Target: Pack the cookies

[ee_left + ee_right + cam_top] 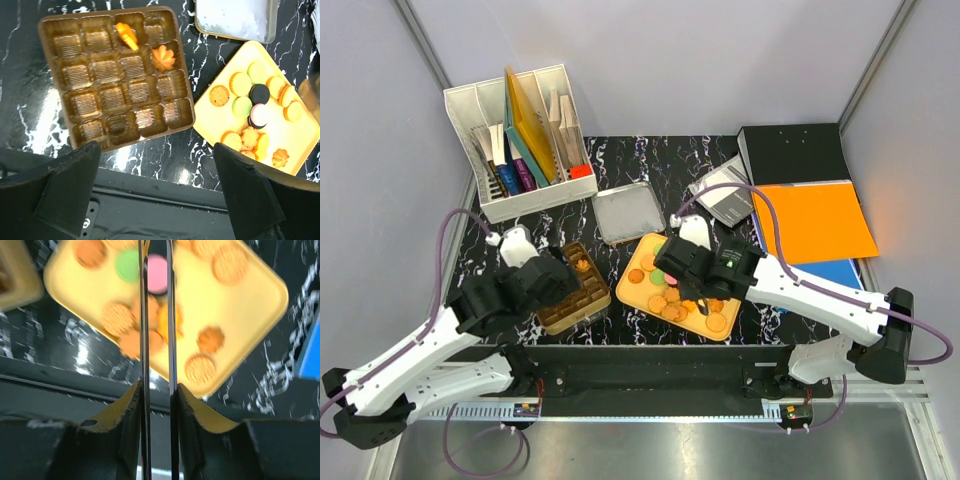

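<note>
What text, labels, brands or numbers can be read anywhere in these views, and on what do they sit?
No text can be read in any view.
Book spines in the white organizer: any print is too small.
Grey object beside the black binder: markings are too small.
Small tags on the front rail: too small.
Cookies on the yellow tray: no lettering visible.

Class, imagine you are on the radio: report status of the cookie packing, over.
Left gripper open by brown tray. Right gripper narrow over yellow plate, grip unclear. Two cookies in tray, rest on plate. Nothing between them.
</note>
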Available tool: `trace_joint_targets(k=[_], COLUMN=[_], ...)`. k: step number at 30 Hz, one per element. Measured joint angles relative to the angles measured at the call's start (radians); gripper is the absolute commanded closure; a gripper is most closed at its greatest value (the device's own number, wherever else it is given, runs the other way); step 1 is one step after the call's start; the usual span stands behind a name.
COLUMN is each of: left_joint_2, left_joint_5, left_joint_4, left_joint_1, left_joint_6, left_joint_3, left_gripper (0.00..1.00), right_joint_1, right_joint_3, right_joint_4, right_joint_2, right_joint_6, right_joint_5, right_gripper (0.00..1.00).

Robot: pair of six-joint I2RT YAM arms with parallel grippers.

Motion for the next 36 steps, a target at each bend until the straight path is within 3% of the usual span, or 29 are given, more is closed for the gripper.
trace_joint_targets(k=[14,36], left_joint_2=[0.103,0.159], left_joint_5=[0.040,0.105], left_joint_4=[0.153,0.231], left_joint_1=[0.000,0.003], left_joint_6=[0.068,0.074], left_joint_3=[-0.008,-0.034], left_gripper=[0.01,0.01], right_joint_1=[-0.002,0.015], right_joint_3=[-0.105,-0.245], right_joint_4=[-0.235,-0.241], right_joint_2=[-0.250,-0.299], right_joint_6=[0.240,0.302], right_joint_5=[-0.125,-0.226], right_gripper=[0.47,0.48])
